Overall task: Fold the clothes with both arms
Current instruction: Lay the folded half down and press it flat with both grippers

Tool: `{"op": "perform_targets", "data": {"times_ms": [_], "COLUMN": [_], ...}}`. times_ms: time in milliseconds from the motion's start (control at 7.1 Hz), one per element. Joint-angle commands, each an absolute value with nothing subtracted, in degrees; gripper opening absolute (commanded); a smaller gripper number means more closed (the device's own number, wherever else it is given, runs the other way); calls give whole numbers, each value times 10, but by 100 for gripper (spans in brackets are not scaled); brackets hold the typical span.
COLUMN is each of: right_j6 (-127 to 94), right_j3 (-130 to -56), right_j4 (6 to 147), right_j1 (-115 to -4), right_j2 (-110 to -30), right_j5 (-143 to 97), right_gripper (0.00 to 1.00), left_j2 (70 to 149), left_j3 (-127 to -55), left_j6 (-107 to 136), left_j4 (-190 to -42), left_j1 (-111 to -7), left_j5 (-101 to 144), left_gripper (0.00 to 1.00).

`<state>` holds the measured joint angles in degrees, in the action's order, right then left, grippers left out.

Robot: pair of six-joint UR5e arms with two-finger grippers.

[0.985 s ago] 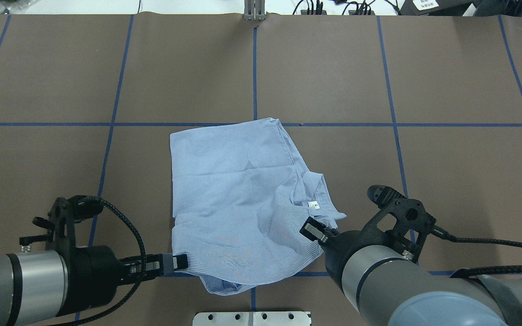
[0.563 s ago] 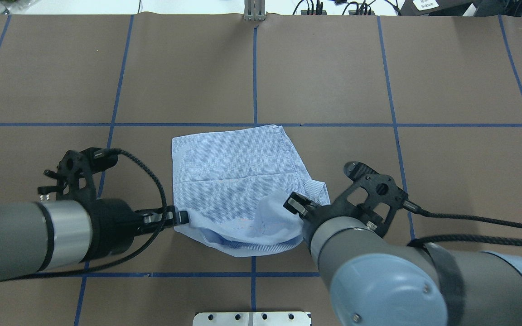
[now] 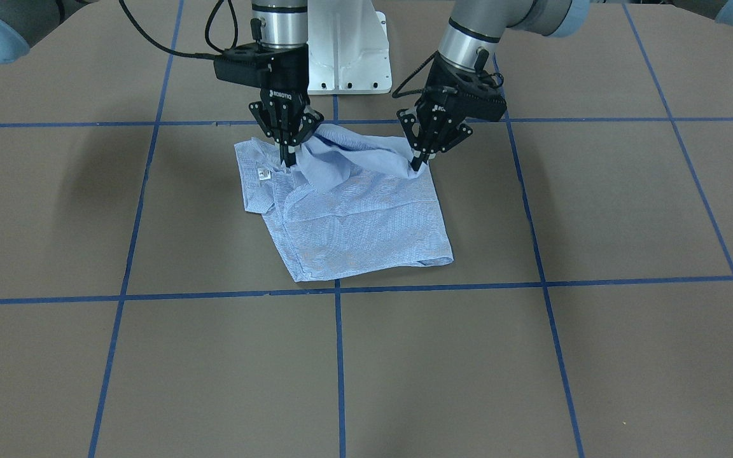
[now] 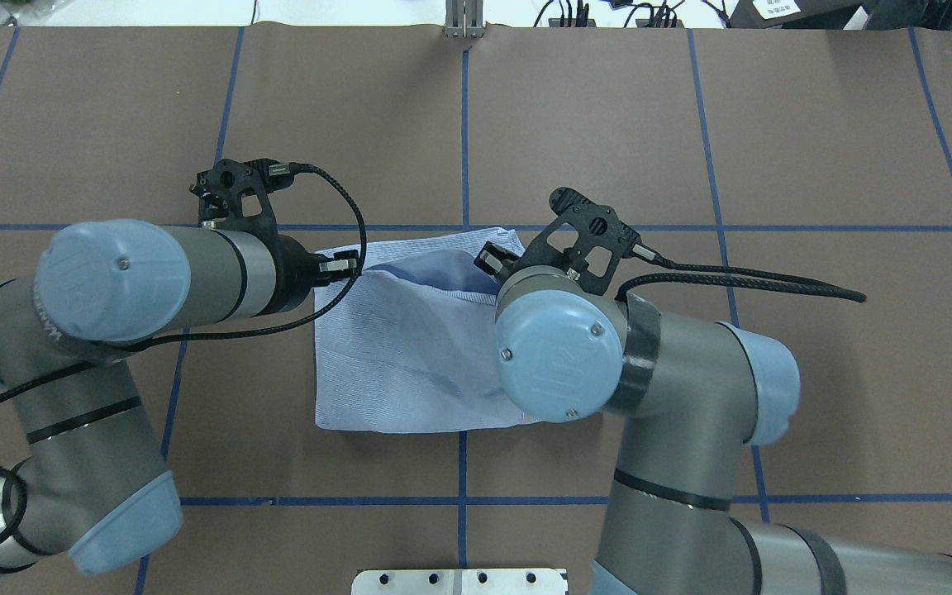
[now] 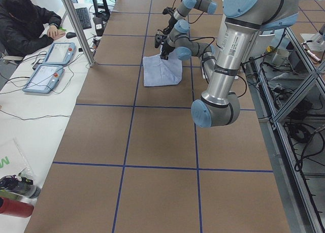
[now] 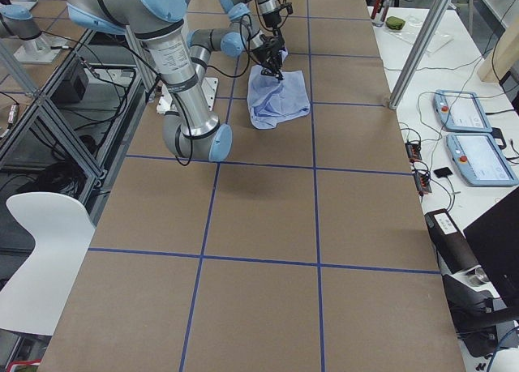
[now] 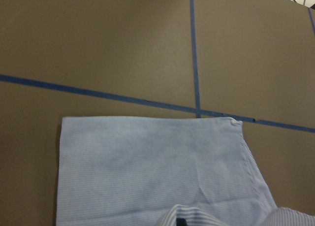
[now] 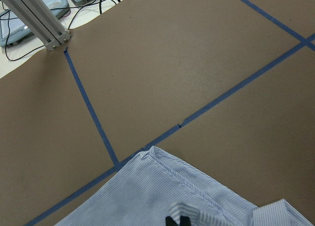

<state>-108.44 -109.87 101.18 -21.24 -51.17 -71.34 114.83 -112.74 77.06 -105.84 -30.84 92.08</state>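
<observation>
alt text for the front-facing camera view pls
Two black two-finger grippers pinch the robot-side edge of a folded light blue-and-white striped shirt, holding it raised above the rest: the left gripper on the view's right, the right gripper on its left. The shirt lies on a brown table gridded with blue tape.

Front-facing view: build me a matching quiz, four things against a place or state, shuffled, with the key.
Things:
1. left end effector
2. right end effector
3. white tag
4. white base

Places or states:
A. on the collar
B. pinches a raised shirt edge right beside the collar
C. between the two arms, off the cloth
D. pinches a raised shirt edge on the side away from the collar

Pairs: 1-D, 2-B, 3-A, 4-C
</observation>
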Motion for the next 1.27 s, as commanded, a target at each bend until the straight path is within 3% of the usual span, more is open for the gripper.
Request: {"op": "perform_targets", "data": {"times_ms": [0, 422, 845, 985, 1126], "right_j6": [-1062, -1041, -992, -980, -963], "right_j3": [-977, -835, -816, -817, -817], "right_j4": [977, 853, 839, 822, 822], "right_j1": [-248, -264, -266, -270, -279], "right_j2": [-461, -439, -439, -439, -435], "right_j5": [-731, -738, -756, -765, -788], "right_gripper": [0, 0, 0, 99, 100], "left_j2": [1165, 1190, 1190, 1188, 1186], "left_j3": [-1039, -933, -896, -897, -903], "left_j6": [745, 744, 744, 741, 686], "left_j4": [-1099, -1145, -1188, -1198, -1233], "left_j1": [-330, -331, -330, -330, -332], "left_j5": [919, 898, 899, 899, 904], "left_gripper": [0, 0, 0, 99, 100]}}
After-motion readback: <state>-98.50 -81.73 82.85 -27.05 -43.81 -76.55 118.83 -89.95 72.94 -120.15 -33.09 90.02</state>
